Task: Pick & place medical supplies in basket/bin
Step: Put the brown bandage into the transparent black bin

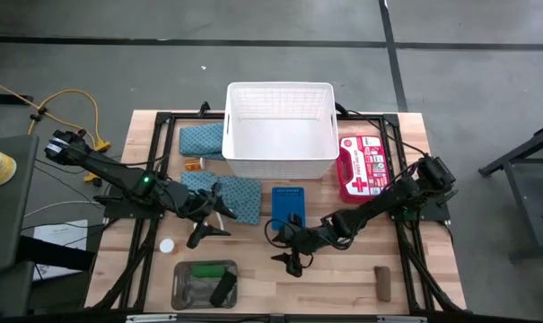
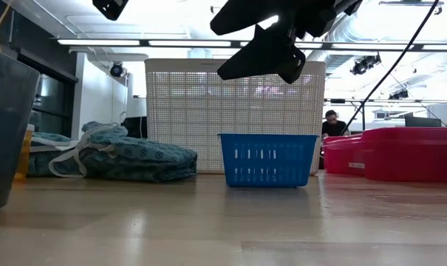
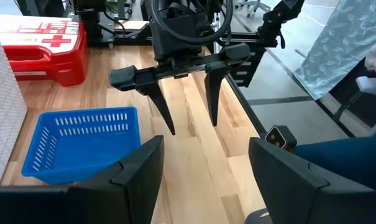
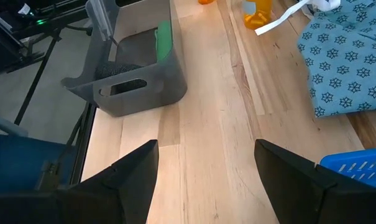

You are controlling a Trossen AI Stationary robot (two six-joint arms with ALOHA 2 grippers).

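Pale wood table (image 1: 343,278) carries a grey tray (image 1: 204,283) nearest, holding green and black rolls. Behind it, in front of the white basket (image 1: 280,133), the left gripper (image 1: 208,215) and right gripper (image 1: 292,256) hang above the boards, fingers spread, holding nothing. Teal cloths (image 1: 235,196) lie left of the basket, a blue bin (image 1: 288,205) before it. Farther back, concrete floor.
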